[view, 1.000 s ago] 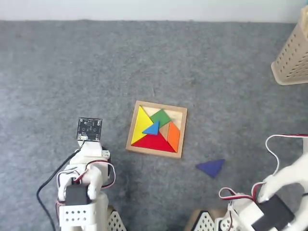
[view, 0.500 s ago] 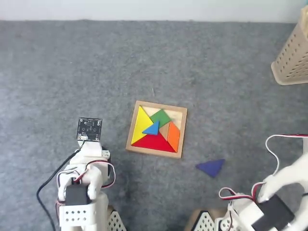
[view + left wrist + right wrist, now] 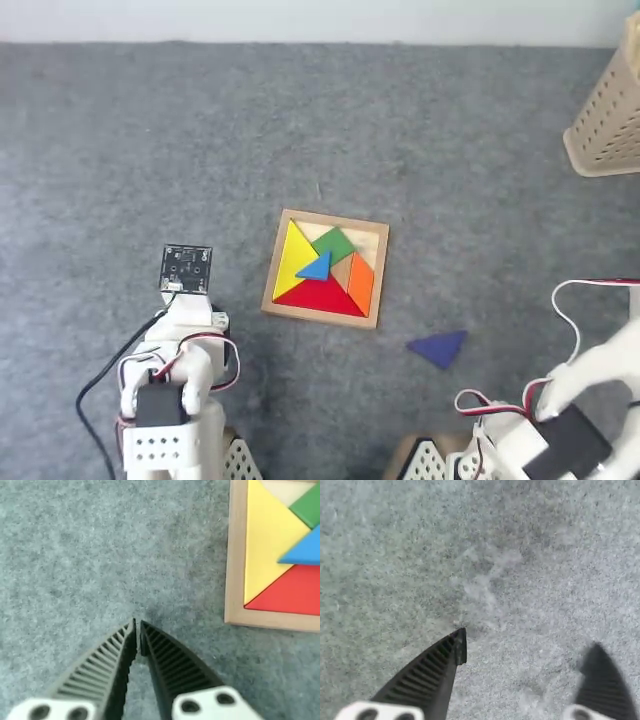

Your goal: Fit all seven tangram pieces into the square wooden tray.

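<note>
Parking left gripper point(image 3: 138, 625), pinched tight and empty, just left of the tray point(image 3: 234, 555); holding right gripper point(image 3: 528, 639) gaping, empty, probably readying for the loose dark blue triangle point(image 3: 438, 346) near-right.

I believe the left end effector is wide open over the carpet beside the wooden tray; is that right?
Not quite: the left end effector is shut, not open, over the carpet beside the wooden tray, as the left wrist view shows.
</note>
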